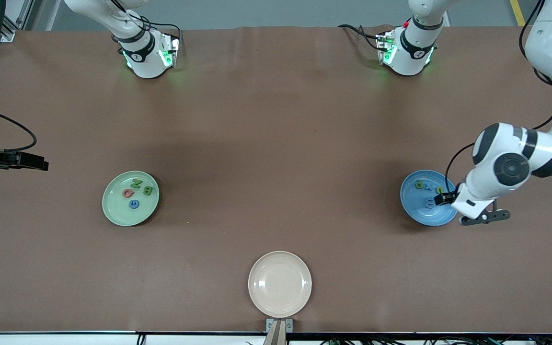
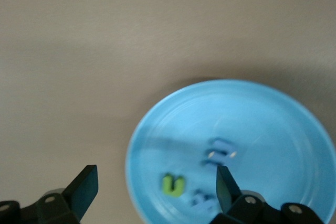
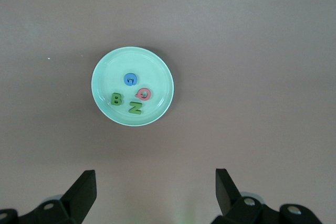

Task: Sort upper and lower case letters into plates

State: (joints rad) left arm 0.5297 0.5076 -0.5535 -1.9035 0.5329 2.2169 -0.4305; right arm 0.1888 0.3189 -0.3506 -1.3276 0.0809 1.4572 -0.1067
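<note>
Nearest the front camera, a cream plate (image 1: 280,284) holds nothing. At the left arm's end, the left gripper (image 2: 157,192) hangs with jaws spread above the blue plate (image 1: 412,206), one finger over the plate's floor and one off its rim, the green u (image 2: 173,184) between them and nothing pinched. Wide-spread too, the right gripper (image 3: 156,192) hovers over bare table, well apart from the light green plate (image 3: 157,72) holding B (image 3: 116,99), N (image 3: 136,108) and two round letters.

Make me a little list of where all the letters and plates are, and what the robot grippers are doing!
light green plate: toward the right arm's end; holds four letters, green B, green N, one pink, one blue
blue plate: toward the left arm's end; holds several letters
cream plate: nearest the front camera, no letters
left gripper: open, over the blue plate's rim
right gripper: open, waiting
</note>
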